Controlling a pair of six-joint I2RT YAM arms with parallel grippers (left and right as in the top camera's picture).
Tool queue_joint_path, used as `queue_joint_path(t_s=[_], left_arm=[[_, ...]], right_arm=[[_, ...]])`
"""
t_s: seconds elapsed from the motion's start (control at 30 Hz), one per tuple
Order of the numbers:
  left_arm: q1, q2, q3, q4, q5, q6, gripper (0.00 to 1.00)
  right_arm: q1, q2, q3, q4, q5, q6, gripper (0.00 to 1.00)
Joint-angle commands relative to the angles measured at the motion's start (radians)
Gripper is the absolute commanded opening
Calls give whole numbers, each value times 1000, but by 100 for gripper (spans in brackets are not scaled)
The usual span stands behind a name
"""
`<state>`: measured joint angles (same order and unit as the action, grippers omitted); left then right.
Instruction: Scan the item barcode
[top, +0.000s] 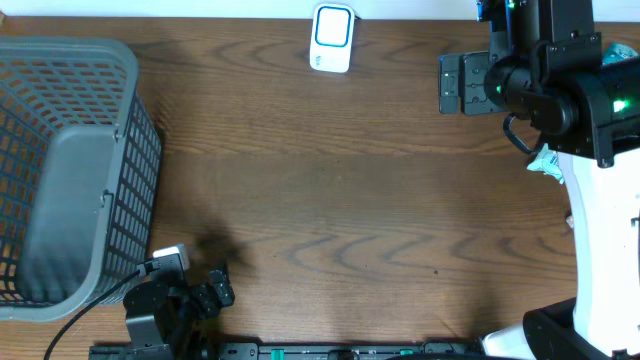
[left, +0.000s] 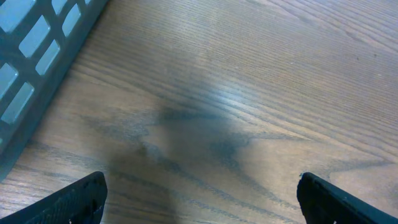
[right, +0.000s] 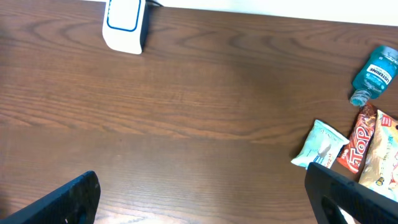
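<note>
A white barcode scanner (top: 332, 38) with a blue-rimmed face stands at the table's far edge, also seen in the right wrist view as the scanner (right: 124, 26). Items lie at the right: a light blue packet (right: 320, 146), a red Top bar (right: 359, 140), a pale packet (right: 385, 152) and a small blue bottle (right: 375, 73). No barcode shows. My right gripper (right: 205, 199) hangs open above bare wood, left of the items and holding nothing; overhead it is the right gripper (top: 455, 83). My left gripper (left: 199, 202) is open and empty near the front left (top: 222, 284).
A grey mesh basket (top: 125, 150) fills the left side, and its wall (left: 37, 56) lies close to my left gripper. The right arm's body (top: 570, 90) covers most of the items from above; only bits of the teal packet (top: 548, 165) and the blue bottle peek out.
</note>
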<state>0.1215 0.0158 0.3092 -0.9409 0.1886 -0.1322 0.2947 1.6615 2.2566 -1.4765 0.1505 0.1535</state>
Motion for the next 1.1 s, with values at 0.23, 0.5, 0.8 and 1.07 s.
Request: queue_joint_path(t_s=[0.23,0.5,0.8,1.07], left_arm=[[1,-4,-8,-31,2,-4,98],[1,-4,-8,-31,3,-4,98],[1,-4,-8,-31,3,-4,98],[1,-4,-8,-31,3,-4,98]], right_arm=[[9,-6,6,-2,-1,18,99],[9,-8,6,-6,-105,16,99],[58,-8,6,52,-106,-47,99],[153,-53,6,165,-97,-116,99]])
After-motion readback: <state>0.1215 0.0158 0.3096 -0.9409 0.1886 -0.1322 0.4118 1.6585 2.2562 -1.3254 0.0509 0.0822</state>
